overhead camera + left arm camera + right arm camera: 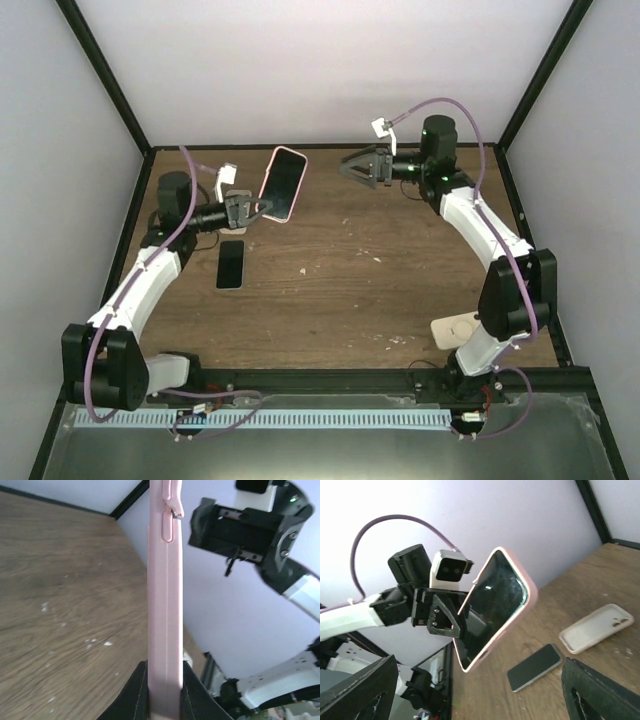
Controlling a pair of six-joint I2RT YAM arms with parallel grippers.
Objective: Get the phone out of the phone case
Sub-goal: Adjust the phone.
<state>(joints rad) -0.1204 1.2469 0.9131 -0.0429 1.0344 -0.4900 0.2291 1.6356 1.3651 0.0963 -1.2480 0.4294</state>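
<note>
Over the brown wooden table, left gripper clamps the soft-looking pink phone case; right gripper gapes empty, so best peel the free top corner.

phone case: pink, smooth matt, looks kinda rubbery
phone: glossy black glass front
table: scuffed matt wood grain

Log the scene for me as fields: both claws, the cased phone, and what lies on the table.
Left claw: shut on one end of the pink rubber-cased phone with dark screen, held in the air
Right claw: open, facing that phone, apart from it
Extraction: not yet done; phone sits in case
Brown wooden table: flat black bare phone; cream phone case, lying apart
</note>
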